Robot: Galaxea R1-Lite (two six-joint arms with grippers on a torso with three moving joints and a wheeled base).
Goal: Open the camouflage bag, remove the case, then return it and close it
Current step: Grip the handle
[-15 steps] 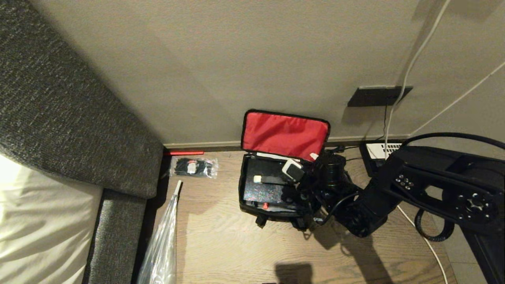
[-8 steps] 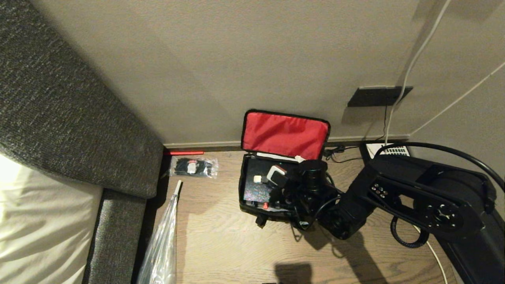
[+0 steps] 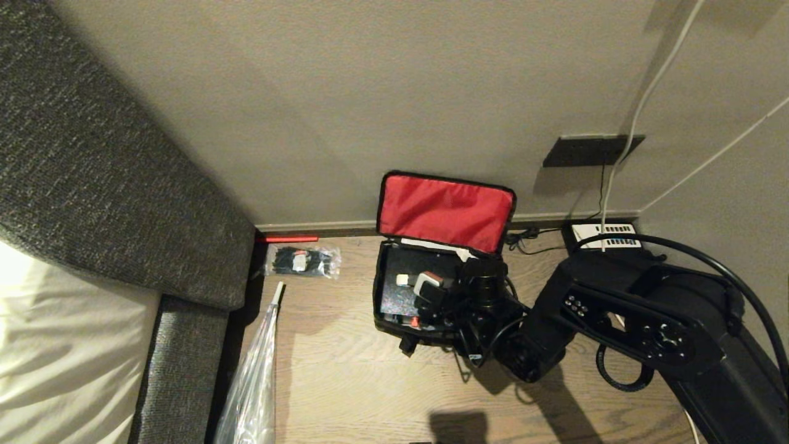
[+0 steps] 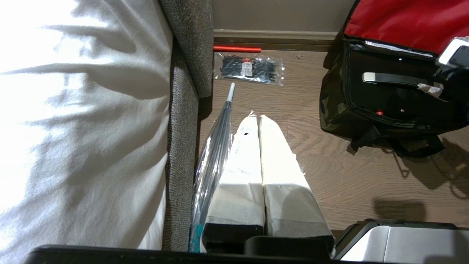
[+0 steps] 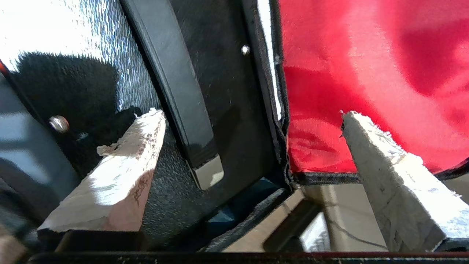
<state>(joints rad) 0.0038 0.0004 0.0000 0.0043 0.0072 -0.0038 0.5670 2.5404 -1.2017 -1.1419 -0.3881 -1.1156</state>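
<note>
Leftmost, the left gripper point(image 4: 256, 121) hangs over bare floor point(image 3: 370, 382) beside the bed point(image 3: 55, 345), fingers pressed together, holding nothing. Against the wall's skirting the camouflage bag point(image 3: 394, 324) stands open — red lid point(image 3: 445, 211) upright. Inside lies the case point(image 3: 404, 296), flat. Above it the right gripper point(image 5: 253, 139) spreads wide — empty, one finger point(image 5: 124, 154) over the case, the other before the lid.

This is a bedroom, maybe in a home or hotel. A bed with white sheets point(image 4: 73, 110) and a grey fabric frame point(image 3: 92, 172) stands on a wooden floor point(image 3: 345, 370), beside a plain beige wall point(image 3: 370, 92) with a dark socket plate point(image 3: 592, 150).
</note>
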